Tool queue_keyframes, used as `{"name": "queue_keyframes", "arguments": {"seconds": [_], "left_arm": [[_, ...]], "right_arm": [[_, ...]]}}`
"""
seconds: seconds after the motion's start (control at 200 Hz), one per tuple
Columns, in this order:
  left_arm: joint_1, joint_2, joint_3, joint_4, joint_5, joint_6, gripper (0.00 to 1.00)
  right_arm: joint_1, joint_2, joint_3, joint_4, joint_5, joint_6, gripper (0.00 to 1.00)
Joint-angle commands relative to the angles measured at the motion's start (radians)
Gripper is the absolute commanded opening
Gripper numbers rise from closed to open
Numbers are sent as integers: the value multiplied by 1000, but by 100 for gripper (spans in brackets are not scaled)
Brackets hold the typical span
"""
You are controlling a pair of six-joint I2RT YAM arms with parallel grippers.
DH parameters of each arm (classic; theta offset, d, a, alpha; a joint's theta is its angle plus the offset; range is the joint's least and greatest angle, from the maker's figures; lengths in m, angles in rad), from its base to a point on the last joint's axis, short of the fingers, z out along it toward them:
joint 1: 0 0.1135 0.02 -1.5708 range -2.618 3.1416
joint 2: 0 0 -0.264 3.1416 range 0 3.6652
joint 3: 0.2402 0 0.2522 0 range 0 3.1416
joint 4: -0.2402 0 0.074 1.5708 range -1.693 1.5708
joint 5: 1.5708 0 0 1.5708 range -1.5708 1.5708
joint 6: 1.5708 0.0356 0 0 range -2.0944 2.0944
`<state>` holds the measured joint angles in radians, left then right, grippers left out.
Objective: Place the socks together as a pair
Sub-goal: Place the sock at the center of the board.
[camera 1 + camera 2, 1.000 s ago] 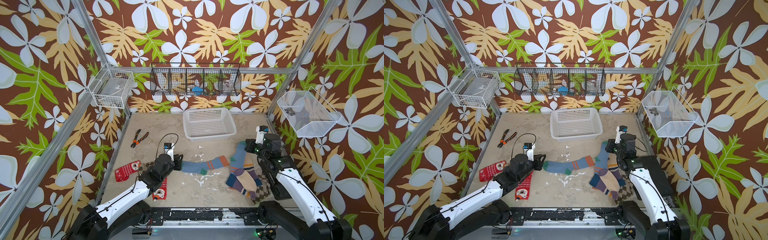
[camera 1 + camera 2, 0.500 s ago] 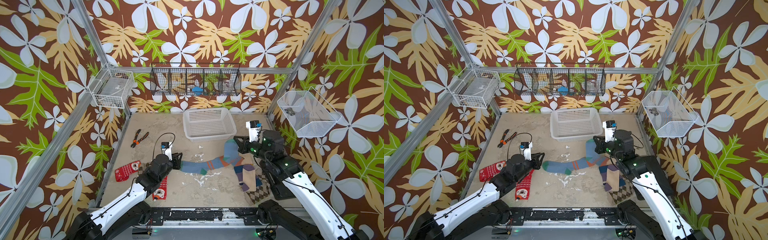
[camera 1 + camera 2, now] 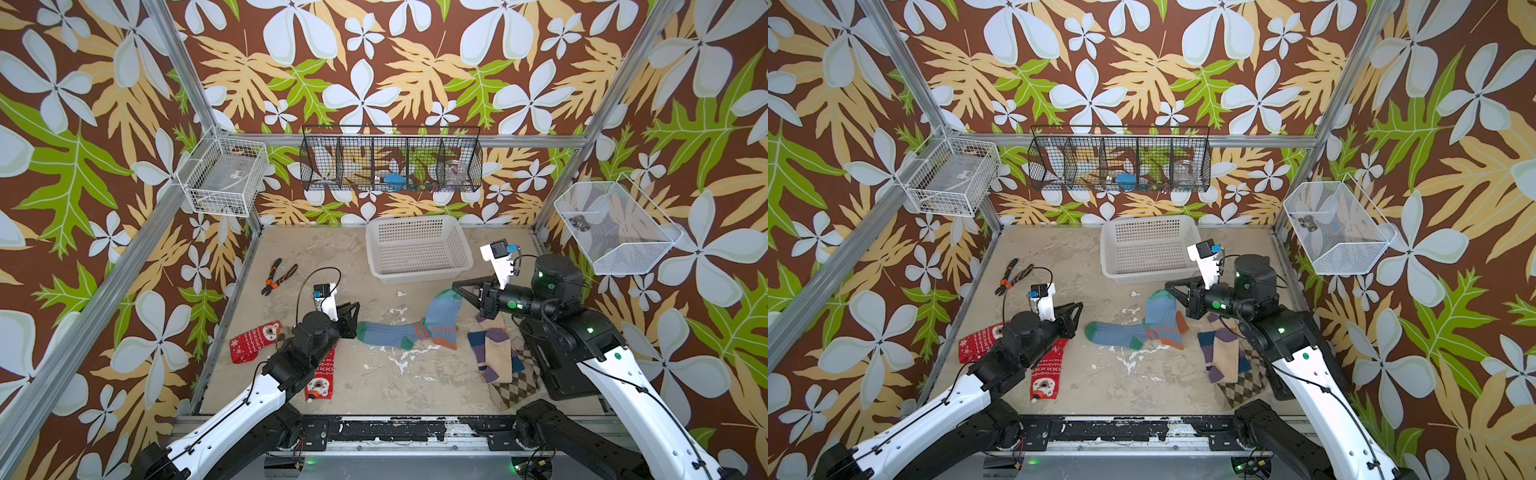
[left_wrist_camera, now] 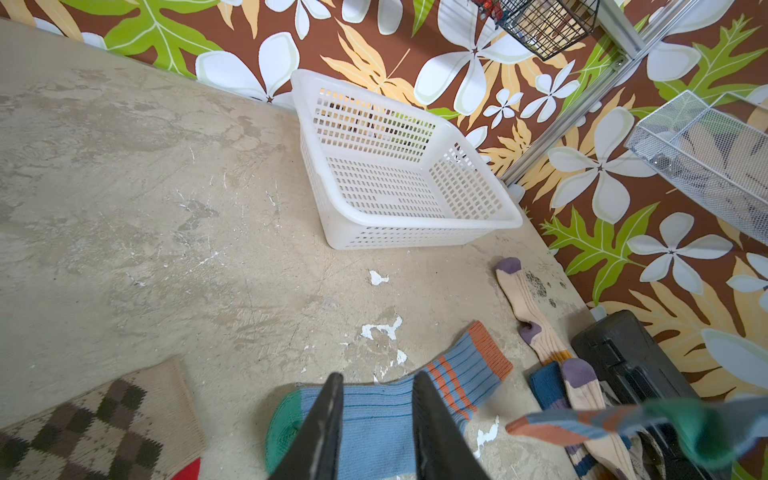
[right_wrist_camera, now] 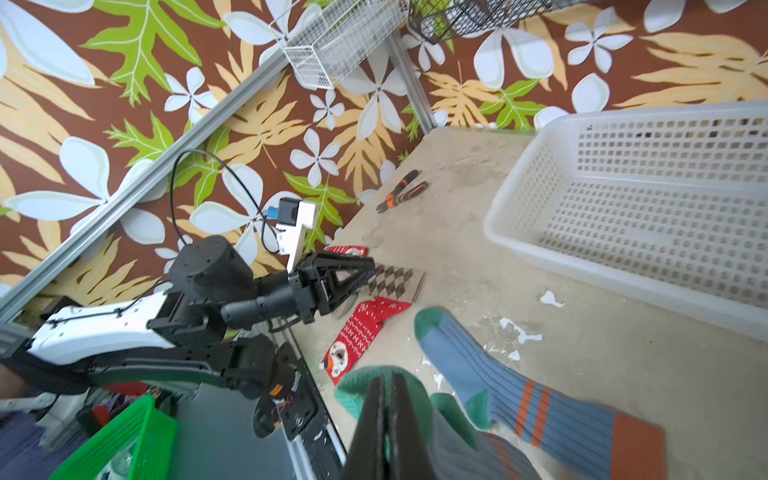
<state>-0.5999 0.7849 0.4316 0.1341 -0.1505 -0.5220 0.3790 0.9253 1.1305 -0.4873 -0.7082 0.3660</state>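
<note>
Floral-papered cell, worn beige table (image 3: pixel 316 249); you are taking stock as follows.

1. Right gripper (image 5: pixel 388 386): clenched on the green toe of one blue sock (image 3: pixel 442 309). The sock is hanging from the jaws, its orange cuff dangling clear of the table below and ahead of the gripper.
2. Second blue sock (image 3: pixel 390 336): lying flat between the two grippers. Its cuff is lying apart from the hanging sock's cuff, and its green toe is sitting directly beneath the left gripper.
3. Left gripper (image 4: pixel 377 380): jaws standing parted over that toe end, grasping nothing that is showing.
4. Red snowflake socks (image 3: pixel 253 343), two: lying behind the left gripper, unpaired, one partly under the arm.
5. Cream-and-purple socks (image 3: pixel 496 353) and brown argyle sock (image 3: pixel 513 386): heaped behind the right gripper, beside its arm.

Step in hand, as I am reading it: you are carrying the blue sock across to its mate. The next move is calling for you to lay it along the flat one, toe over toe and cuff over cuff, then release. The left gripper is occupying the landing spot, so you are likely needing to withdraw it first.
</note>
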Motion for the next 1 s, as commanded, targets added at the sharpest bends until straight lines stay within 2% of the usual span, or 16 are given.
{"name": "queue_keyframes", "arguments": {"seconds": [0.0,0.2,0.33,0.375,0.49,0.646,0.711,0.826,0.896,0.996], "left_arm": [[2,-3,6,-1,6,-13,32],[2,-4,26,14,11,-8,32],[2,-14,26,19,2,-10,32],[2,-19,20,21,-2,-13,32],[2,-37,-4,17,-13,-19,32],[2,-76,-38,1,-29,-29,32],[2,-98,-54,-6,-42,-32,32],[2,-124,-87,-8,-60,-36,34],[2,-121,-99,-8,-56,-38,35],[2,-103,-117,-4,-40,-47,37]], "right_arm": [[1,-17,33,-99,-60,-68,0],[1,-34,107,-191,-69,-100,0],[23,22,19,-163,-136,-103,0],[71,52,-33,-111,-127,-89,0],[269,173,-137,67,-56,-45,0],[434,417,-156,280,-84,-3,0],[466,518,-126,317,-108,-8,6],[479,623,-107,373,-94,-1,27],[477,626,-100,351,-18,-15,36],[457,544,-154,367,59,-12,42]]}}
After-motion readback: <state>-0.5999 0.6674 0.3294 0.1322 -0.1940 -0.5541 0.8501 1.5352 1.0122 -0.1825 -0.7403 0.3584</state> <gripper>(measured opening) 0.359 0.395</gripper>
